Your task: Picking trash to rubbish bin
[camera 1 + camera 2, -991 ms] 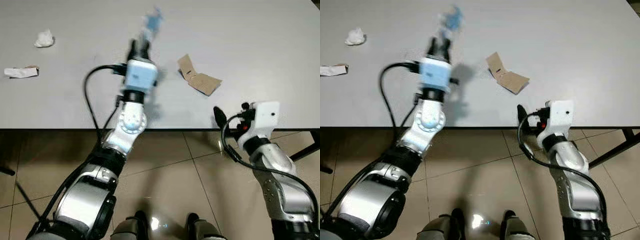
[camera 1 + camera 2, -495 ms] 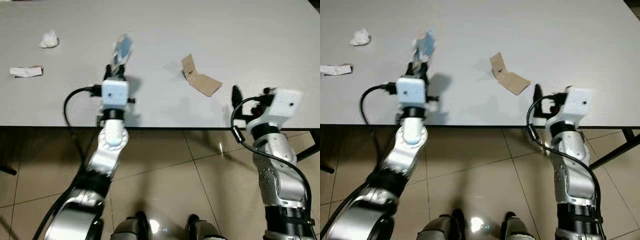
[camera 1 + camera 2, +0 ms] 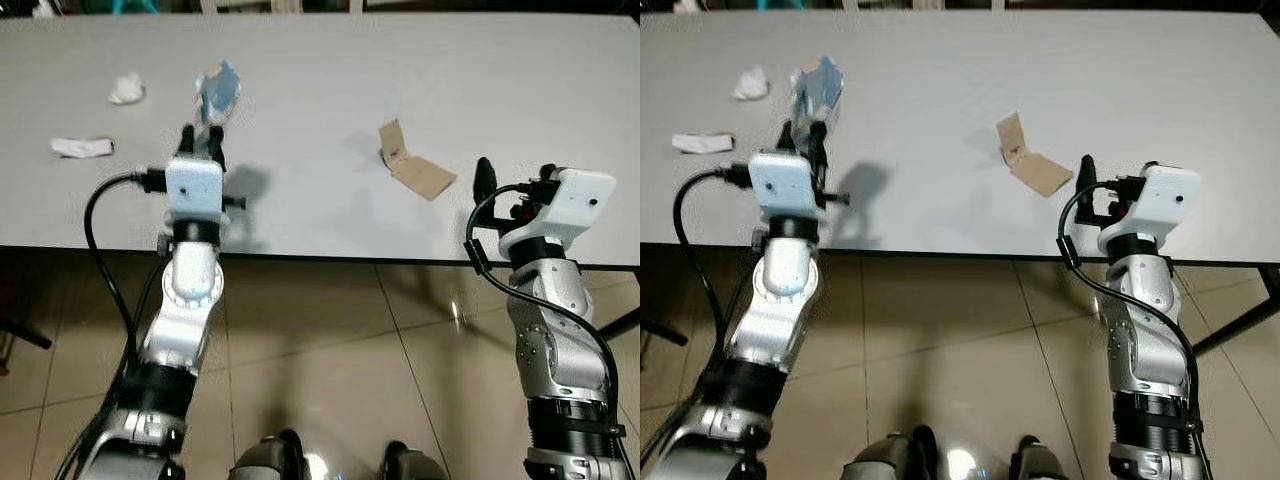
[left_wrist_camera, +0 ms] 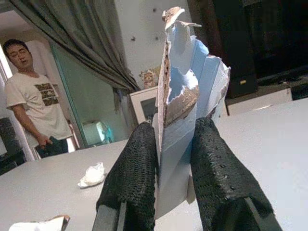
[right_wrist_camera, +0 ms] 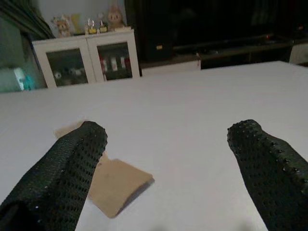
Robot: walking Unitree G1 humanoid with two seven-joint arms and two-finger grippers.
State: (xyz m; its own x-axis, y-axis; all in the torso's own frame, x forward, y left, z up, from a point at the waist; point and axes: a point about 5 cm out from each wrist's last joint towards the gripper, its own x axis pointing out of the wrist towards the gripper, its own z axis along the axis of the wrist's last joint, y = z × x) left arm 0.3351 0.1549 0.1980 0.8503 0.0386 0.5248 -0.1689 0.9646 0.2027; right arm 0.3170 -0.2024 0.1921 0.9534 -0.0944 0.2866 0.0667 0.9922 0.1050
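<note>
My left gripper [image 4: 174, 144] is closed tightly on a torn piece of light blue and white packaging [image 4: 185, 96], and its two black fingers [image 4: 132, 168] press the piece from both sides, so it stands upright between them. I hold this piece above the white table [image 3: 520, 90], over the left part of it and not touching the surface. My right gripper [image 5: 171, 163] is wide open, with its two fingers far apart, and it holds nothing. It hovers at the near edge of the table on my right side. Just in front of it, a folded piece of brown cardboard [image 3: 417, 168] lies flat on the table, apart from my fingers. Further to the left, a crumpled white tissue [image 3: 126, 88] and a flat white scrap of paper [image 3: 82, 147] lie on the table, near each other but well apart from the cardboard. Beyond the table a person in a white T-shirt [image 4: 33, 115] stands beside a grey curtain [image 4: 82, 43].
</note>
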